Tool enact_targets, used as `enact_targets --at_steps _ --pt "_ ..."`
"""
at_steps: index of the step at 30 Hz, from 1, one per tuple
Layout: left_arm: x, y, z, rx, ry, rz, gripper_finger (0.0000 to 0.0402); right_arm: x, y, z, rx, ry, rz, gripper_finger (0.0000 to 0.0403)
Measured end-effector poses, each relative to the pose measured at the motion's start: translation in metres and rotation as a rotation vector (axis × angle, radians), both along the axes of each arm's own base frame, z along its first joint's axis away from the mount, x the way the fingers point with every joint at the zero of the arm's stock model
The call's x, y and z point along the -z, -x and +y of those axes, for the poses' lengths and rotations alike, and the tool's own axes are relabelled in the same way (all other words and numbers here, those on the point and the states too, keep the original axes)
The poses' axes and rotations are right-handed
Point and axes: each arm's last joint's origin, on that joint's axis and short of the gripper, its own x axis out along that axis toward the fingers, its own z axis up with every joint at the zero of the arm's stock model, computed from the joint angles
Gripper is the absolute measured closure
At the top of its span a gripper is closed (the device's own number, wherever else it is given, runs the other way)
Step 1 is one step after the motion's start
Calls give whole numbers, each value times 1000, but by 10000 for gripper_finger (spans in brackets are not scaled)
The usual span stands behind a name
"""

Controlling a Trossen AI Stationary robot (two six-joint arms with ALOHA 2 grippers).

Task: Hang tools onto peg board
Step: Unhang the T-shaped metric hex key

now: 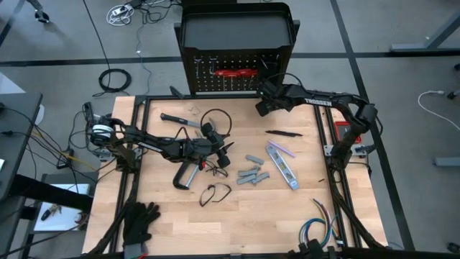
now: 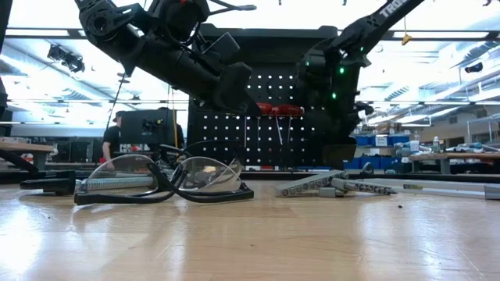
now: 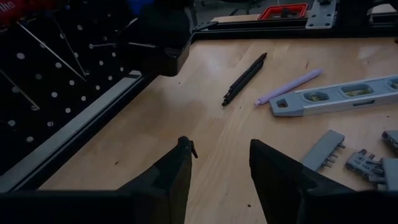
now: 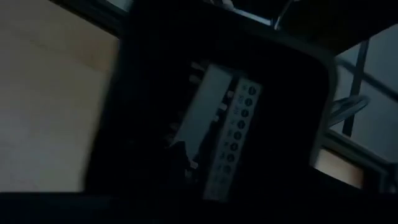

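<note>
Tools (image 1: 253,175) are being left scattered mid-desk (image 1: 359,216) while the right gripper (image 1: 264,106), part-open, is being held against the peg board (image 1: 233,72), risking dislodged hooks; the left gripper (image 3: 221,163) is being held part-open, empty.

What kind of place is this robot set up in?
Most likely a robotics lab or workshop. A wooden table holds scattered hand tools and an upright peg board, loose cables lie on the grey floor, and the low view shows shelves with blue bins under ceiling lights.
</note>
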Motion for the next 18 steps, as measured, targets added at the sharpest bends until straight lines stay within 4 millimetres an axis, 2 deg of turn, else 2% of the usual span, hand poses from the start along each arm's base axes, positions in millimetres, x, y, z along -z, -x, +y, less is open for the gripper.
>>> enact_targets --at_steps 6,9,14,18 --pt "0 0 0 0 -1 -3 241 -24 5 16 -37 52 -1 201" --pt "0 0 0 0 -1 -3 241 -30 10 20 -51 50 10 202" --pt "0 0 0 -1 -1 -2 241 -32 14 23 -52 31 37 203" --pt "0 0 0 -1 -1 -2 241 -26 18 26 -59 -21 45 203"
